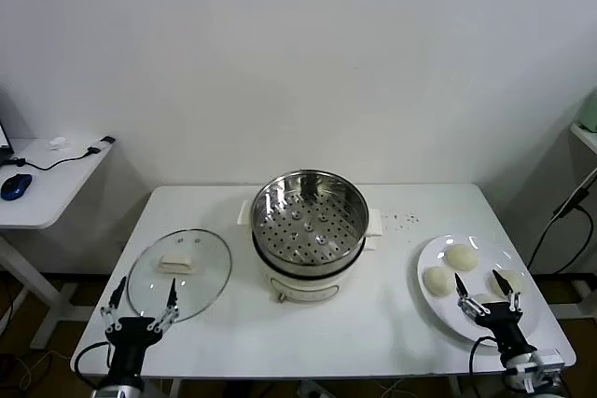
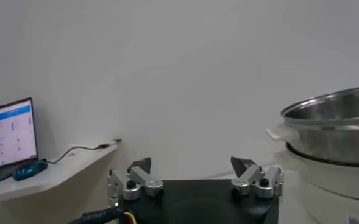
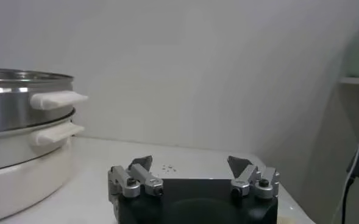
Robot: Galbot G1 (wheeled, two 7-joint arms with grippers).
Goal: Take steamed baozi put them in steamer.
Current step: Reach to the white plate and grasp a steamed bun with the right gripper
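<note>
The steamer, a shiny perforated steel basket on a cream pot base, stands at the table's middle and holds nothing. It also shows in the left wrist view and the right wrist view. Cream-white baozi lie on a white plate at the right: one at the back, one on the left, one on the right, and another partly hidden behind my right gripper. My right gripper is open and empty at the plate's near side. My left gripper is open and empty at the near left.
A round glass lid with a cream handle lies on the table left of the steamer, just beyond the left gripper. A side desk with a blue mouse and a laptop stands farther left. A cable hangs at the right.
</note>
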